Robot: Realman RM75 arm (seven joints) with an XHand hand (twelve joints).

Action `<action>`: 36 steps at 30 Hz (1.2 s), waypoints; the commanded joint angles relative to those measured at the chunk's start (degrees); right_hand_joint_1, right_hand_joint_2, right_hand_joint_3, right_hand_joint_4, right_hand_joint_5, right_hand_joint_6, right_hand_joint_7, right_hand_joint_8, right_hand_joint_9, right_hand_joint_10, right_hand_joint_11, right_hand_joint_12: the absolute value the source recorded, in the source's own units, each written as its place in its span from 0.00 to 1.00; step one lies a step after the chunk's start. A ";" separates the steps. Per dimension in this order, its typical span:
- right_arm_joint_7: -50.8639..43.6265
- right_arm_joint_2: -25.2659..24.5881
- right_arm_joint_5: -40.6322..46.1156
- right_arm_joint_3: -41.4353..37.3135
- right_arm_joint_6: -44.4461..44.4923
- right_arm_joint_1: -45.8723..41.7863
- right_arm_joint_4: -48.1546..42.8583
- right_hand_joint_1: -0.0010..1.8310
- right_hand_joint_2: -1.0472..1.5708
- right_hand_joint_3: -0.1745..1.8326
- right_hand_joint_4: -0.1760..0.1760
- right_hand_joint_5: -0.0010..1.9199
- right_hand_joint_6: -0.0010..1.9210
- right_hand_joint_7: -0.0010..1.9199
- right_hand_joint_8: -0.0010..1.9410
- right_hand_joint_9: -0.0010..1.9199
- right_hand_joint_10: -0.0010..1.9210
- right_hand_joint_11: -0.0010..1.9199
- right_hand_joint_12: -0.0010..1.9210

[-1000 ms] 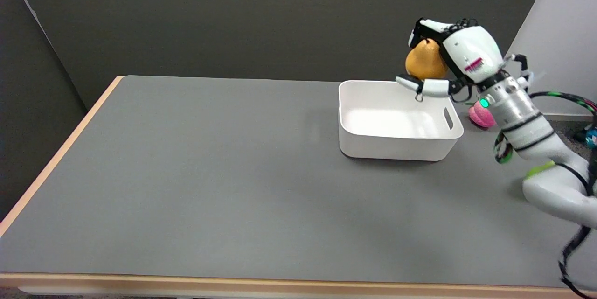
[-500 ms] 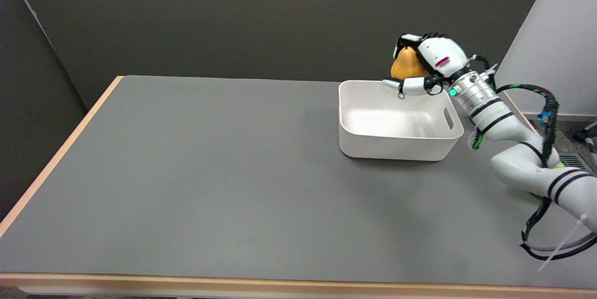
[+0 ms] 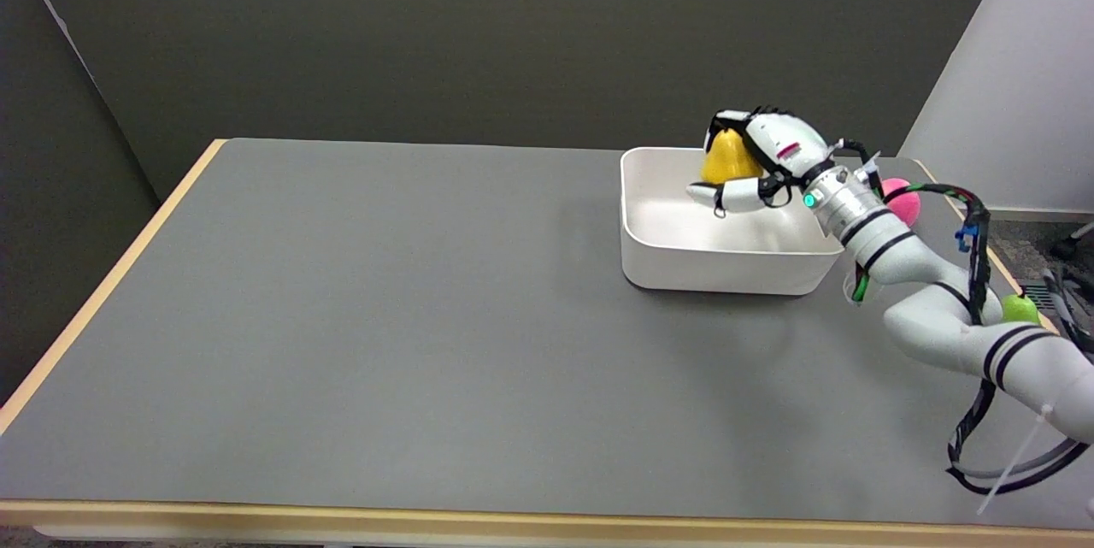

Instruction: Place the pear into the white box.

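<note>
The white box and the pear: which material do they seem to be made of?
White box: probably moulded plastic, matte; smooth walls, rounded corners. Pear, held by the right hand: even yellow-orange, smooth skin; real or plastic, I cannot tell.

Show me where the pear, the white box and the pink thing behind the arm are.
pear [image 3: 725, 162], head view, on its yellow side left of the fingers.
white box [image 3: 714, 270], head view, on its near outer wall.
pink thing [image 3: 902, 199], head view, on the part showing past the right arm.
</note>
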State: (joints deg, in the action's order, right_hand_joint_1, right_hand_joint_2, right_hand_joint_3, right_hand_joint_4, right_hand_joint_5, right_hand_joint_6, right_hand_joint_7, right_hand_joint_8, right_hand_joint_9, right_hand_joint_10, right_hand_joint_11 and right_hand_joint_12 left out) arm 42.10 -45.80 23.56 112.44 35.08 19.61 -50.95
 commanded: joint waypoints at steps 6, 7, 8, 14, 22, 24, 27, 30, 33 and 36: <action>10.29 -1.61 0.51 -9.28 15.54 -16.01 -5.26 0.36 0.63 0.54 0.79 0.18 0.33 0.17 0.23 0.13 0.45 0.08 0.79; 10.29 -1.61 0.51 -9.21 15.58 -16.16 -5.74 0.34 0.62 0.54 0.78 0.16 0.29 0.12 0.19 0.07 0.39 0.05 0.72; 10.29 -1.61 0.51 -9.08 15.53 -16.23 -6.19 0.33 0.62 0.54 0.78 0.15 0.29 0.10 0.18 0.06 0.36 0.03 0.69; 11.83 -1.61 0.11 -8.64 15.82 -16.37 -8.79 0.32 0.59 0.53 0.77 0.09 0.26 0.01 0.01 0.00 0.03 0.00 0.35; 11.92 -1.61 0.51 -8.76 13.06 -16.29 -10.86 0.28 0.59 0.48 0.73 0.06 0.18 0.00 0.00 0.00 0.00 0.00 0.17; 11.56 -1.65 0.70 -8.87 12.55 -16.28 -11.55 0.27 0.59 0.48 0.65 0.03 0.14 0.00 0.00 0.00 0.00 0.00 0.15; 11.56 -1.70 2.35 -9.35 14.99 -16.39 -13.47 0.24 0.59 0.49 0.57 0.00 0.07 0.00 0.00 0.00 0.00 0.00 0.06; 11.56 -1.74 5.72 -8.97 20.34 -16.63 -15.50 0.23 0.59 0.50 0.52 0.00 0.04 0.00 0.00 0.00 0.00 0.00 0.01; 11.56 -1.97 10.75 -7.55 27.54 -16.94 -17.14 0.22 0.59 0.49 0.50 0.00 0.04 0.00 0.00 0.00 0.00 0.00 0.01; 11.63 -2.49 18.46 -4.81 37.09 -17.22 -17.62 0.19 0.60 0.53 0.53 0.02 0.09 0.00 0.00 0.00 0.00 0.00 0.08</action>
State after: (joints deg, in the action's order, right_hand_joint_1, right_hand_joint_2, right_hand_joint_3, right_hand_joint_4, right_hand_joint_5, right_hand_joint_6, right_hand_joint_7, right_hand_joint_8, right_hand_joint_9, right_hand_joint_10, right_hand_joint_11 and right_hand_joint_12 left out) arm 52.77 -47.36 25.32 104.20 49.65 4.24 -61.52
